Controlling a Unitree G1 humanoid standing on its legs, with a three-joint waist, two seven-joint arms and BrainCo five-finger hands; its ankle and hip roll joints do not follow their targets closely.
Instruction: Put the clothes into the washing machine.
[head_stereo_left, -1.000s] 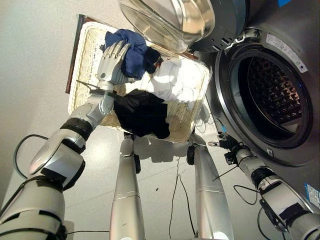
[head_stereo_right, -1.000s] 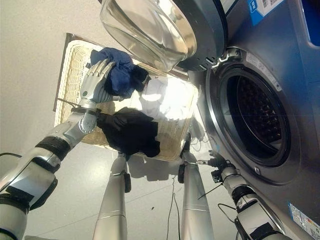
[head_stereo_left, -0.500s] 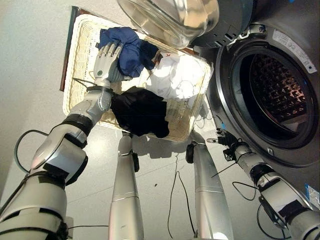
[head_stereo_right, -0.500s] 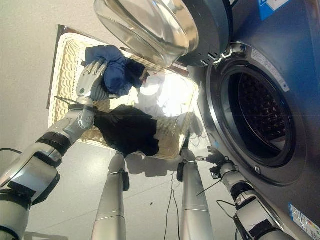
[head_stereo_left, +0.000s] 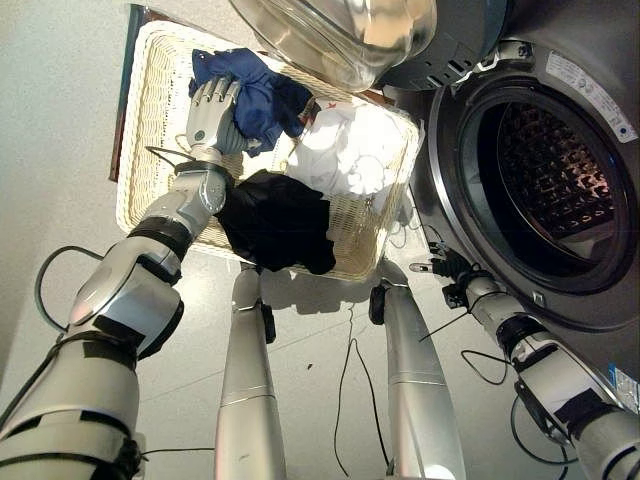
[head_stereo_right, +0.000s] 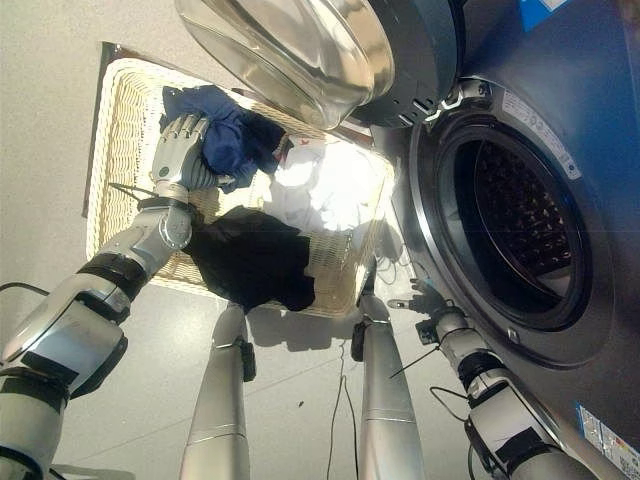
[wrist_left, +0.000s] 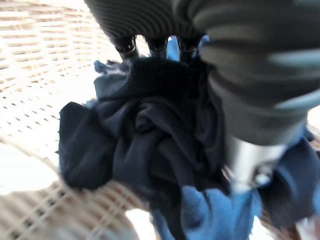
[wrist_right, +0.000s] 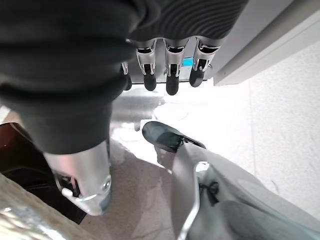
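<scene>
The left hand (head_stereo_left: 207, 112) is closing on the blue garment (head_stereo_left: 262, 92) at the far end of the wicker basket (head_stereo_left: 150, 120): a second ago its fingers were lying spread over the cloth, and now they are curling into the bundle, which is bunching up against the palm in the left wrist view. The whole scene is also sliding in both eye views, so the head is moving; the basket itself is not being pushed. I am reading this as the grasp being secured, with the lift toward the drum not yet begun.

The right hand (head_stereo_left: 452, 271) is hanging low by the machine's front, its fingers relaxed and holding nothing.

In the basket, a white garment (head_stereo_left: 350, 152) is lying just beside the blue one, and a black garment (head_stereo_left: 275, 222) is draping over the near rim. All three are waiting to go in.

The basket is sitting on a pale, speckled floor (head_stereo_left: 60, 130), with a dark flat edge showing under its far side. The washing machine (head_stereo_left: 560, 270) is standing to the right, its drum (head_stereo_left: 545, 180) empty as far as can be seen, and its glass door (head_stereo_left: 340, 35) is swinging wide over the basket's far corner
</scene>
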